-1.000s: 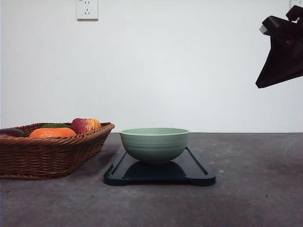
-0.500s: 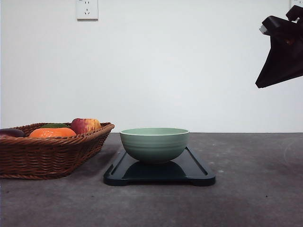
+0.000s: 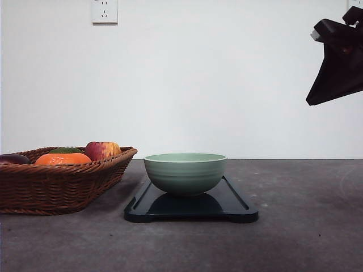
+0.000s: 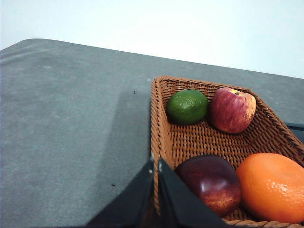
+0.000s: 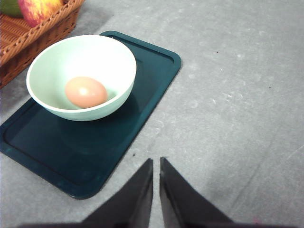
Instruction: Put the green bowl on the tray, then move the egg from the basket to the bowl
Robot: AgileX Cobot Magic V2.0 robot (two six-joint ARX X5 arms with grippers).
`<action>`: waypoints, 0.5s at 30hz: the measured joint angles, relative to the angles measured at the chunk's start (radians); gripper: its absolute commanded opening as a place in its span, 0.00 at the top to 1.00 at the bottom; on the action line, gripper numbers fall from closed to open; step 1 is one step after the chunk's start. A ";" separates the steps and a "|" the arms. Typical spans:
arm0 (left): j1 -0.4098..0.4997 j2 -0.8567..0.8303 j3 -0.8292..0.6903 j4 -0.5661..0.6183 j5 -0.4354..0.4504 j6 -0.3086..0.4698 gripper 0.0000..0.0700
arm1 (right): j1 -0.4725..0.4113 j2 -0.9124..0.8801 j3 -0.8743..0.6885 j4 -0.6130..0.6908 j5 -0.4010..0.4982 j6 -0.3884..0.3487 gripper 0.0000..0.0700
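The green bowl (image 3: 185, 173) stands upright on the dark tray (image 3: 238, 205) at the table's middle. In the right wrist view the tan egg (image 5: 86, 92) lies inside the green bowl (image 5: 109, 57), on the tray (image 5: 142, 109). My right gripper (image 5: 156, 164) is shut with nothing in it, raised high above the table beside the tray; part of that arm (image 3: 338, 59) shows at the upper right of the front view. My left gripper (image 4: 156, 164) is shut and empty, hovering over the near rim of the wicker basket (image 4: 161, 128). The basket (image 3: 57, 184) sits left of the tray.
The basket holds a red-yellow apple (image 4: 232, 109), a green fruit (image 4: 187, 107), a dark red fruit (image 4: 211, 183) and an orange (image 4: 273, 187). Bare grey table lies right of the tray and left of the basket. A white wall with a socket (image 3: 104, 11) stands behind.
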 measured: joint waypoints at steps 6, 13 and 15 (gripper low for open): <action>0.000 0.000 0.000 0.000 0.000 0.000 1.00 | 0.000 0.000 0.000 0.000 0.000 0.000 0.98; 0.000 0.000 0.000 0.000 0.000 0.000 1.00 | -0.014 -0.080 -0.014 0.003 0.049 -0.039 0.98; 0.000 0.000 0.000 0.000 0.000 0.000 1.00 | -0.038 -0.144 -0.044 0.012 0.055 -0.050 0.98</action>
